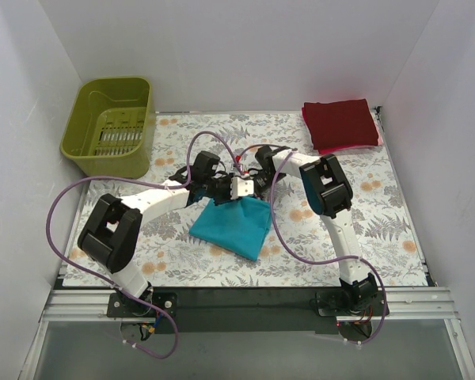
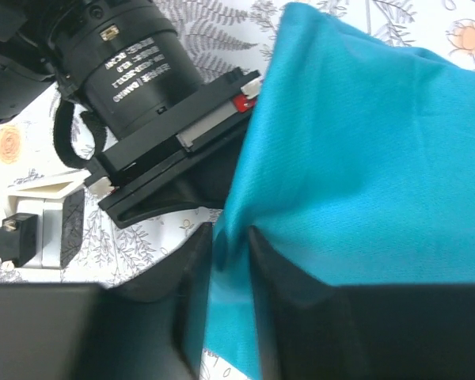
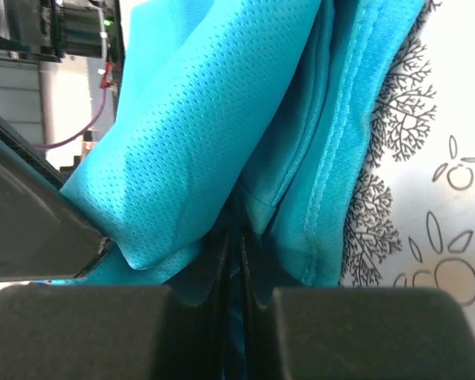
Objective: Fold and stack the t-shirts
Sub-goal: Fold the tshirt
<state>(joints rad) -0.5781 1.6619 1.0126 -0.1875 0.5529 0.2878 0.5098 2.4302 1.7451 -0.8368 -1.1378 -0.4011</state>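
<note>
The left hand (image 2: pixel 231 245) and right hand (image 3: pixel 236 237) pinch the teal t-shirt (image 1: pixel 233 226).

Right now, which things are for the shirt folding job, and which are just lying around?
For the job: teal t-shirt, pinched by the left gripper and the right gripper; folded dark red t-shirt; pink t-shirt under it.
Just lying about: olive-green basket; flowery table cover.

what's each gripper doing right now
left gripper: closed on the teal t-shirt
right gripper: closed on the teal t-shirt
</note>
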